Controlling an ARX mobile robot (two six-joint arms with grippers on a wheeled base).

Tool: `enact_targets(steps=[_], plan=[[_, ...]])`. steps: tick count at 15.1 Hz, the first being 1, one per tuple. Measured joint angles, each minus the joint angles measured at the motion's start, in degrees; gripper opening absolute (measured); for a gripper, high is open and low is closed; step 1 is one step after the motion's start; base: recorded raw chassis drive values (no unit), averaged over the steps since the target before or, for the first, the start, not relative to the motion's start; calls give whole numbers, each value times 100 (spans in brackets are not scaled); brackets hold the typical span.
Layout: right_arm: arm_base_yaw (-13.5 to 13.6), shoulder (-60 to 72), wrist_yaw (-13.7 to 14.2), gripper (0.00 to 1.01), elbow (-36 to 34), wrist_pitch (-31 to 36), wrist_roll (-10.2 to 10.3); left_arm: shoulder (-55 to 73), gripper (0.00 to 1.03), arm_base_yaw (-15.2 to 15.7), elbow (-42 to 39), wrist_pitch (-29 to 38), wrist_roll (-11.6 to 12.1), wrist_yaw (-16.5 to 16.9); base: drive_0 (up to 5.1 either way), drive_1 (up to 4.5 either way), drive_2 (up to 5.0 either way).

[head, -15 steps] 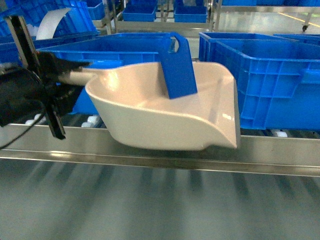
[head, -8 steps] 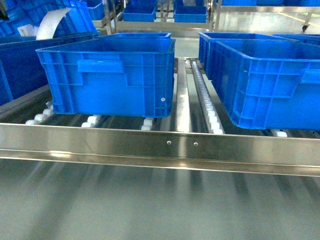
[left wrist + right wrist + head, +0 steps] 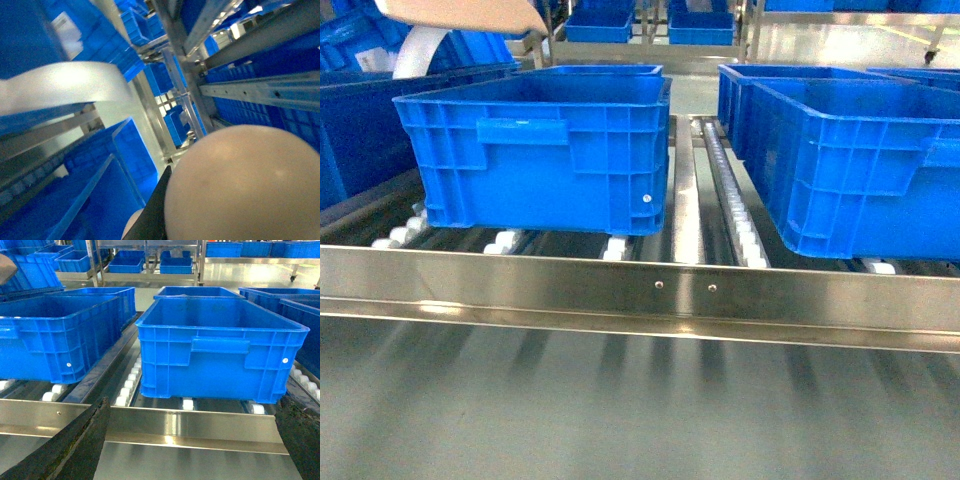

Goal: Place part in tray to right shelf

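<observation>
From my remote station, neither arm shows in the head view. My right gripper [image 3: 195,440] appears only in its own wrist view: two dark, rough-surfaced fingers [image 3: 75,445] rise from the bottom corners of that frame, one at the left and one at the right, spread wide apart with nothing between them. That wrist sits level, facing forward. My left gripper is barely visible: in the left wrist view a single dark finger edge [image 3: 152,215] slants up from the bottom, lying against a rounded cream surface. I cannot tell how its jaws stand. That wrist camera is strongly rolled and pitched upward.
</observation>
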Motion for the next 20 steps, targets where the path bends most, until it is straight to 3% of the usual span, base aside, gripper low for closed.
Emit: enact_targets(steps=[1, 3, 4, 5, 7, 9, 11, 13, 16, 17, 18, 19, 20], plan=[[0, 0, 0, 98, 0, -2, 0, 33, 14, -284, 354, -186, 538, -498, 0, 0, 0], [0, -2, 0, 98, 0, 0, 0, 304, 14, -608, 1132, -245, 1545, -973, 0, 0, 0], [0, 0, 2, 98, 0, 0, 0, 293, 14, -654, 955, -68, 1982, -1099, 0, 0, 0], [0, 0, 0, 98, 0, 0, 2, 271, 14, -632, 752, 17, 2181, -1228, 0, 0, 0], [0, -2, 0, 98, 0, 0, 0, 227, 14, -597, 374, 199, 2240, -1222, 0, 0, 0], [0, -2, 0, 98, 0, 0, 0, -140, 14, -599, -269, 520, 2157, -1152, 0, 0, 0], [0, 0, 0, 98, 0, 0, 2, -1224, 14, -765, -1840, 1532, 1683, -1060, 0, 0, 0], [0, 0, 0, 98, 0, 0, 0, -2522, 14, -824, -3423, 2494, 1016, -883, 0, 0, 0], [0, 0, 2, 98, 0, 0, 0, -3877, 14, -540, -5637, 3497, -192, -717, 0, 0, 0], [0, 0, 0, 98, 0, -2, 0, -4148, 14, -407, -5772, 2496, 33, -372, 0, 0, 0], [0, -2, 0, 98, 0, 2, 2, -4430, 14, -343, -5978, 1517, 1180, 306, 0, 0, 0], [0, 0, 2, 98, 0, -2, 0, -4789, 14, -439, -6450, 957, 2448, 721, 0, 0, 0], [0, -2, 0, 98, 0, -2, 0, -5010, 14, -564, -6878, 986, 3508, 807, 0, 0, 0]])
